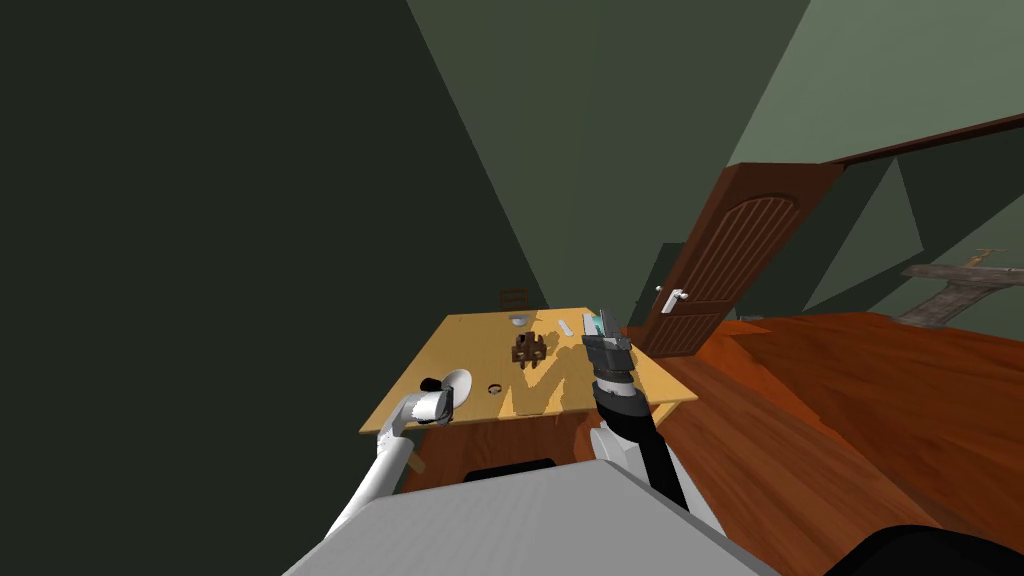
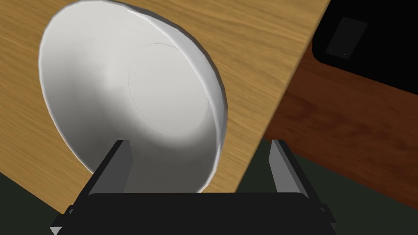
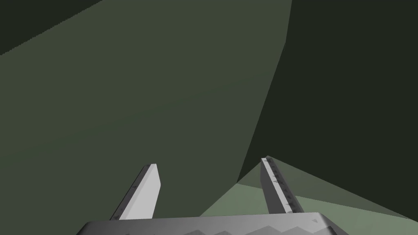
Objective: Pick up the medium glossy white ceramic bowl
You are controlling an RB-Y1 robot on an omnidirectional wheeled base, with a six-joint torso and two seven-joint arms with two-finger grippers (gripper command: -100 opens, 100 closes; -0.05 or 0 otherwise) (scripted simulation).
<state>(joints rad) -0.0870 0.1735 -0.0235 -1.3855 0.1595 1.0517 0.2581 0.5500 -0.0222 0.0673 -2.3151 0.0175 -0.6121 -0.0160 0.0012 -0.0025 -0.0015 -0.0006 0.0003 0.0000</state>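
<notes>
A plain white bowl stands near the front left corner of the wooden table, close to its edge; in the head view the bowl is small. My left gripper hangs right over it, open. One finger is over the bowl's inside and the other finger is outside the rim, past the table's edge, so the near rim lies between them. In the head view the left gripper is at the bowl's near side. My right gripper is raised over the table's right part, open and empty.
On the table lie a dark brown object, a small ring, a small pale dish at the far edge and white items. A brown door stands at the right. A black thing sits on the floor below the table edge.
</notes>
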